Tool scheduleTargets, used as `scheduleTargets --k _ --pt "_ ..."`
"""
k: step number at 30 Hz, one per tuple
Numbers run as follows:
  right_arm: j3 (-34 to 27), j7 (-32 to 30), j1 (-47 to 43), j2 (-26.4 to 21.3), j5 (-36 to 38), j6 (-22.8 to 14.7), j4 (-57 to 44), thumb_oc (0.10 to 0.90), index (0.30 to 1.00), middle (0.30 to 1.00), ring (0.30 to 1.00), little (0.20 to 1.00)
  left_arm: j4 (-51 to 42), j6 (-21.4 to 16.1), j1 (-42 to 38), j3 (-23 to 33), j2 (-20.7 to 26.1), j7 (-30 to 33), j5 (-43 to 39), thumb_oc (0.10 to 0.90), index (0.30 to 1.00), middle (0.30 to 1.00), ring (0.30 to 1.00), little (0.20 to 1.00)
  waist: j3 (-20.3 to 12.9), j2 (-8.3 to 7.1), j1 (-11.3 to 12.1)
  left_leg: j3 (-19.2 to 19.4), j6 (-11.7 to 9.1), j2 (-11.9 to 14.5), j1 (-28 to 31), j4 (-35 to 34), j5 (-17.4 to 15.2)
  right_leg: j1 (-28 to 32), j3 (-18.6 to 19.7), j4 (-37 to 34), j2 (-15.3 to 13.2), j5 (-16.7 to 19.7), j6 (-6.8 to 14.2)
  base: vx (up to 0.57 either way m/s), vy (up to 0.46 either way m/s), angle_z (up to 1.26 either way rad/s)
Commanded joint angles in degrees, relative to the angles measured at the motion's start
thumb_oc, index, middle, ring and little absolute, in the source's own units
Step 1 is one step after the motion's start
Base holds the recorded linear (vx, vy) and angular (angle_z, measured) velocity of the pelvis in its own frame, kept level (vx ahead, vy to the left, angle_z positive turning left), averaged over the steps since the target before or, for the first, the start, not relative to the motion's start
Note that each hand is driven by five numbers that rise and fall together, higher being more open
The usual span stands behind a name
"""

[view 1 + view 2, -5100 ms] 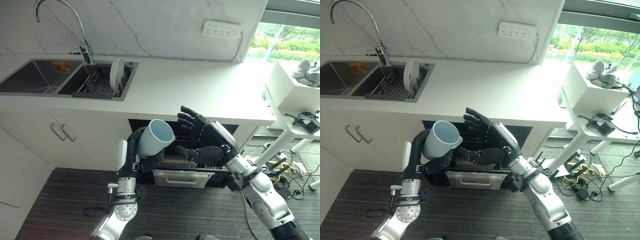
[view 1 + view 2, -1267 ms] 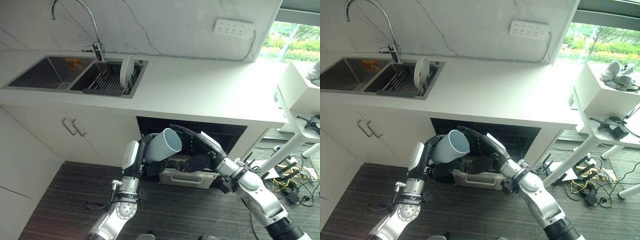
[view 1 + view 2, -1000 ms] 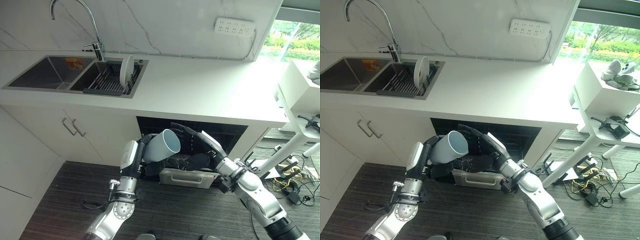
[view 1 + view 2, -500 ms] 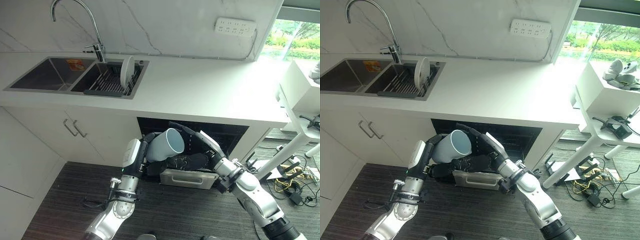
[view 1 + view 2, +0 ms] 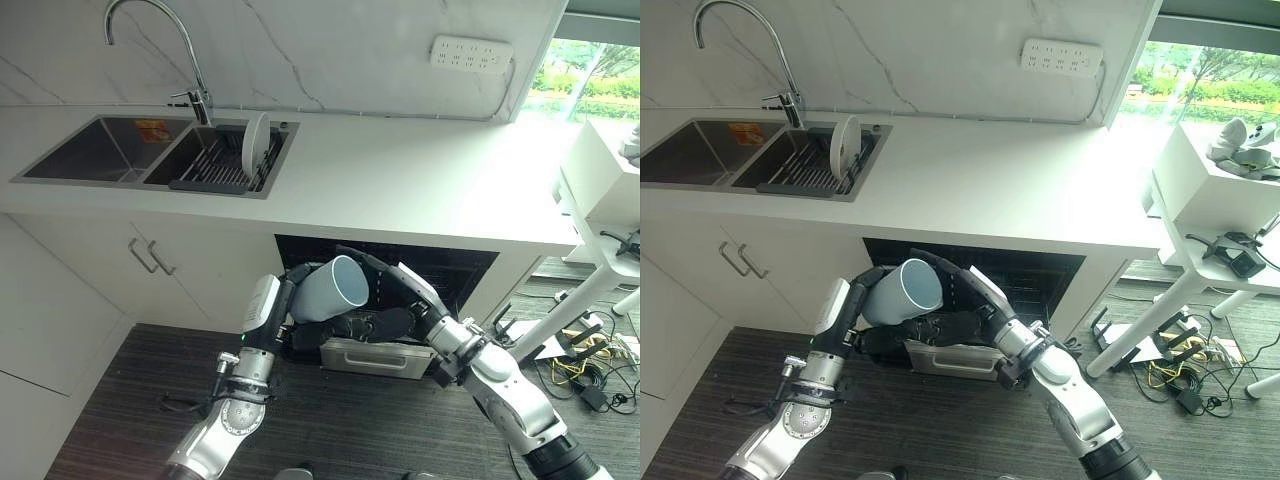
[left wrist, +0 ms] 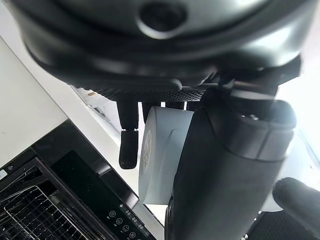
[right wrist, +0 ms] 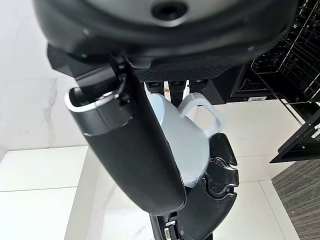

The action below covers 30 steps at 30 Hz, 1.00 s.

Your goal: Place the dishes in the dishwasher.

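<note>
left hand (image 5: 300, 330): curled round mug (image 5: 330, 290) | right hand (image 5: 385, 322): fingers straight beside mug

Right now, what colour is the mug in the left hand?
Pale blue-grey, plain, no pattern. The mug in the left hand shows best in the left eye view.

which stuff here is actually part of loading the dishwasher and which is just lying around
Part of the job:
- pale blue mug, held in the left hand
- right hand, open beside the mug
- open dishwasher with its pulled-out rack
- white plate standing in the sink rack

Just lying about:
- faucet
- wall power strip
- side table
</note>
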Motion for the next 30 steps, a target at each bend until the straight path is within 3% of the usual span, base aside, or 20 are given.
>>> scheduleTargets --k 1,23,24,25,26,27,30 --pt "0.06 0.72 -7.21 2.15 1.25 -6.83 -3.58 0.4 0.3 0.3 0.3 0.3 -8.81 -5.88 -4.98 2.4 4.08 1.78 -0.4 0.4 0.3 0.3 0.3 0.3 -2.86 -1.64 0.47 6.31 1.94 0.36 0.54 4.52 -9.33 3.16 3.71 -3.97 0.5 -2.38 3.29 0.0 0.0 0.0" --pt "0.87 1.86 -7.74 2.24 0.76 -6.17 -4.23 0.4 0.3 0.3 0.3 0.3 -8.45 -6.14 -4.74 2.96 3.89 -0.23 -1.27 0.4 0.3 0.3 0.3 0.3 -2.84 -1.76 0.79 6.35 1.87 0.46 0.41 4.52 -9.32 3.05 3.41 -3.97 0.29 -2.34 3.32 0.0 0.0 0.0" --pt "0.83 1.9 -7.8 2.27 0.78 -6.07 -4.29 0.4 0.3 0.3 0.3 0.3 -8.45 -6.14 -4.71 2.96 3.84 -0.36 -1.36 0.453 0.38 0.38 0.38 0.38 -2.85 -1.77 0.8 6.37 1.86 0.47 0.39 4.52 -9.3 3.04 3.4 -3.97 0.29 -2.32 3.32 0.0 0.0 0.0" --pt "0.84 1.95 -7.76 2.3 0.74 -6.1 -4.3 0.4 0.3 0.3 0.3 0.3 -8.43 -6.1 -4.69 2.94 3.82 -0.41 -1.41 0.453 0.38 0.38 0.38 0.38 -2.85 -1.77 0.79 6.4 1.86 0.49 0.39 4.52 -9.29 3.03 3.39 -3.97 0.29 -2.32 3.32 0.0 0.0 0.0" --pt "0.84 2.07 -7.63 2.33 0.7 -6.23 -4.27 0.4 0.3 0.3 0.3 0.3 -8.36 -6.08 -4.63 2.89 3.79 -0.53 -1.47 0.765 0.848 0.848 0.848 0.848 -2.85 -1.76 0.77 6.44 1.85 0.52 0.38 4.52 -9.28 3.02 3.34 -3.97 0.27 -2.3 3.32 0.0 0.0 0.0" --pt "0.8 2.12 -7.59 2.31 0.72 -6.26 -4.28 0.4 0.3 0.3 0.3 0.3 -8.33 -6.06 -4.59 2.88 3.81 -0.67 -1.67 0.8 0.9 0.9 0.9 0.9 -2.85 -1.76 0.77 6.44 1.84 0.52 0.37 4.52 -9.28 3.01 3.31 -3.97 0.26 -2.29 3.33 0.0 0.0 0.0" --pt "0.51 1.28 -7.42 2.27 1.12 -6.55 -4.36 0.4 0.3 0.3 0.3 0.3 -8.16 -5.38 -4.28 2.8 3.62 -1.5 -2.7 0.8 0.9 0.9 0.9 0.9 -2.8 -1.71 0.77 6.51 1.8 0.62 0.29 4.52 -9.2 2.94 3.22 -3.97 0.26 -2.27 3.3 0.0 0.0 0.0"
